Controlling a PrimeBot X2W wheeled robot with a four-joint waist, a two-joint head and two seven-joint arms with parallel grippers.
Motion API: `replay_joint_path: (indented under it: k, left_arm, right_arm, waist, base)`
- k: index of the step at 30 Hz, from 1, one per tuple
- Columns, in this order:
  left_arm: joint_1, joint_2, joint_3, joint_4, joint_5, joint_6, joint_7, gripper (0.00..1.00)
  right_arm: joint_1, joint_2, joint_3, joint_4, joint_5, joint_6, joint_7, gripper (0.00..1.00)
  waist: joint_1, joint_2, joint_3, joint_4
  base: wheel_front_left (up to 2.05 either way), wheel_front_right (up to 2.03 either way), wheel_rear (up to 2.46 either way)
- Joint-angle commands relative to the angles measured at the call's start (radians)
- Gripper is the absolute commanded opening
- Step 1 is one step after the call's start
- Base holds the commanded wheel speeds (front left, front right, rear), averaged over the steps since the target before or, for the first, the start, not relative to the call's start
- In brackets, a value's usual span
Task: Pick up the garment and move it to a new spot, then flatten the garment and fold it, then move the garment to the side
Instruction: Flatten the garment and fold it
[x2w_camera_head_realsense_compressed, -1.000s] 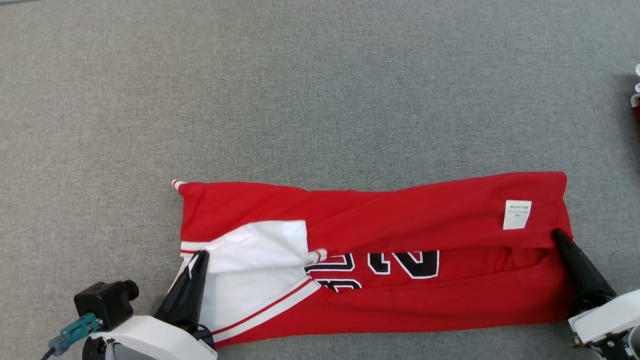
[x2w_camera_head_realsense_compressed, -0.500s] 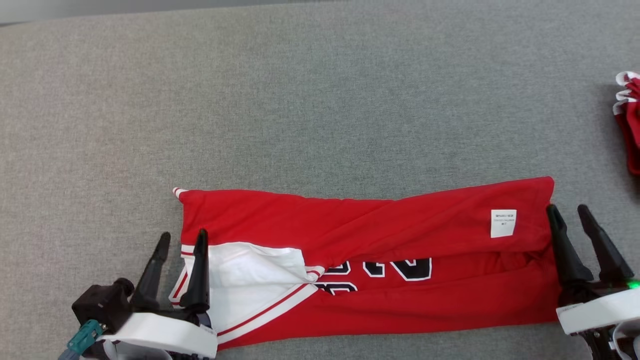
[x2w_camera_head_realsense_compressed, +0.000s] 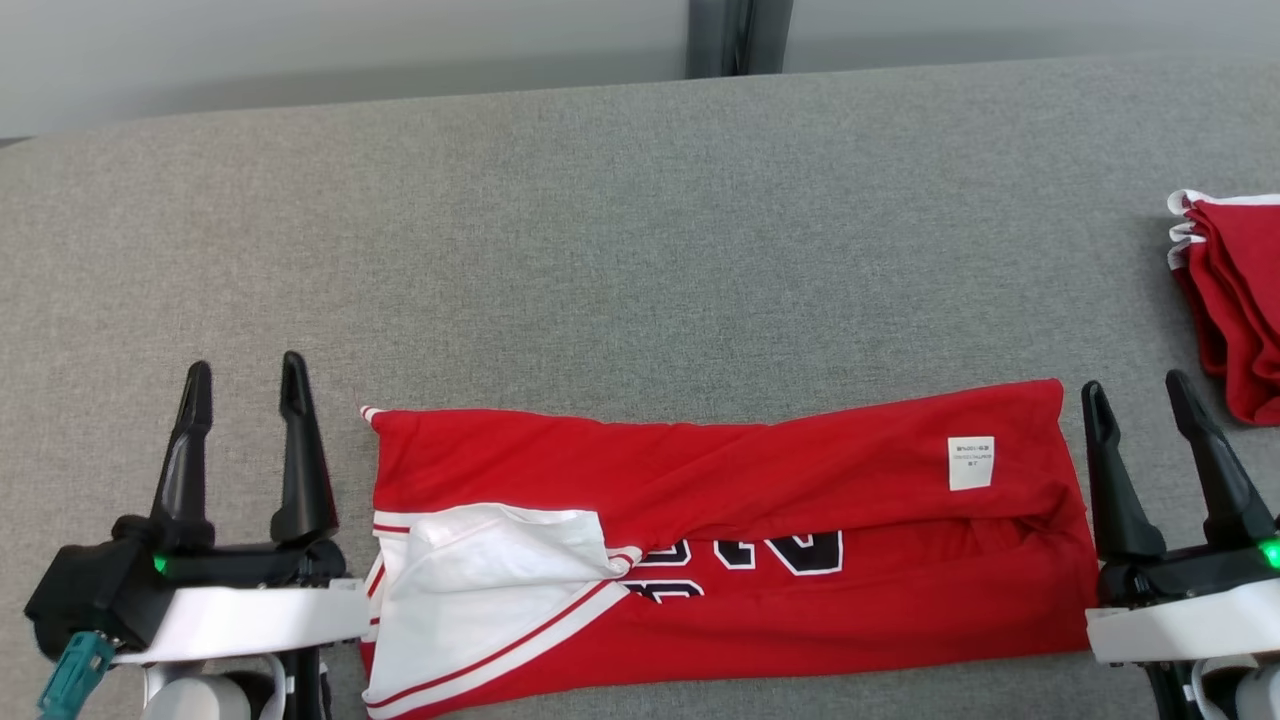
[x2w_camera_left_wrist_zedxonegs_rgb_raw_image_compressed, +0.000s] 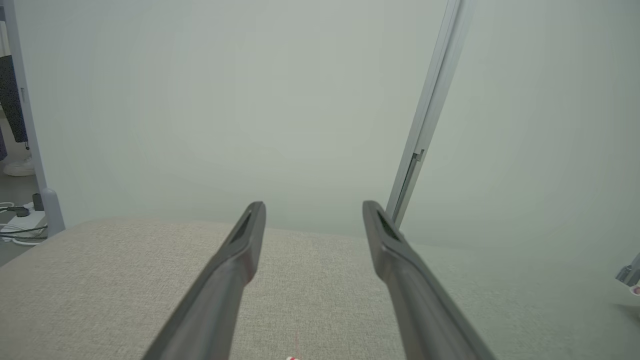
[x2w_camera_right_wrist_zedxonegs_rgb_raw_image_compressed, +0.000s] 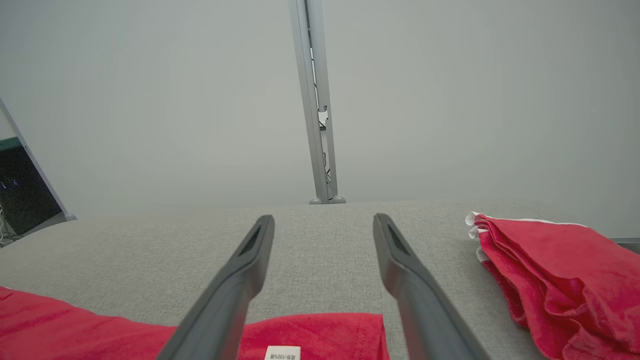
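Flatly oblong, the red garment (x2w_camera_head_realsense_compressed: 760, 470) lies between left end effector (x2w_camera_head_realsense_compressed: 245, 363) and right end effector (x2w_camera_head_realsense_compressed: 1135, 383), both released.

Left gripper (x2w_camera_left_wrist_zedxonegs_rgb_raw_image_compressed: 314, 206) gapes above the grey table (x2w_camera_left_wrist_zedxonegs_rgb_raw_image_compressed: 100, 280); bottom-edge speck, perhaps garment (x2w_camera_left_wrist_zedxonegs_rgb_raw_image_compressed: 292, 358).

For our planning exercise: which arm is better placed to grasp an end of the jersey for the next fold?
Probably right: the open right gripper sits close beside the jersey, hem visible between its fingers; the open left gripper stands farther off.

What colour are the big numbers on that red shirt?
The numbers are black, outlined white; head view shows them best.
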Motion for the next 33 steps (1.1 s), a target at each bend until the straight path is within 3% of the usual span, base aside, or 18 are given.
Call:
replay_joint_path:
  k: [1,8,24,28,33]
  left_arm:
    - [0.018,0.006,0.019,0.009,0.019,-0.012,-0.003,1.0]
    - [0.078,0.026,0.025,0.076,0.062,-0.044,-0.004,1.0]
    - [0.082,0.037,0.012,0.087,0.05,-0.043,0.017,1.0]
    - [0.073,0.034,0.006,0.08,0.048,-0.038,0.022,1.0]
    - [0.05,0.026,-0.012,0.085,0.048,-0.039,0.03,1.0]
  right_arm:
    - [0.016,0.009,0.0,0.004,-0.013,0.0,-0.006,1.0]
    - [0.037,0.024,0.007,0.029,-0.04,0.0,-0.006,1.0]
    - [0.015,0.016,0.007,0.071,-0.031,0.0,-0.007,1.0]
    - [-0.007,0.001,-0.001,0.149,-0.016,0.0,-0.005,1.0]
    - [-0.054,-0.008,0.035,0.357,0.019,0.0,-0.003,1.0]
  waist:
    - [0.0,0.0,-0.013,-0.001]
    - [0.0,0.0,-0.033,-0.004]
    - [0.0,0.0,-0.042,0.01]
    - [0.0,0.0,-0.035,0.02]
    - [0.0,0.0,-0.013,0.044]
  base:
    - [0.0,0.0,0.0]
    - [0.0,0.0,0.0]
    - [0.0,0.0,0.0]
    - [0.0,0.0,0.0]
    - [0.0,0.0,0.0]
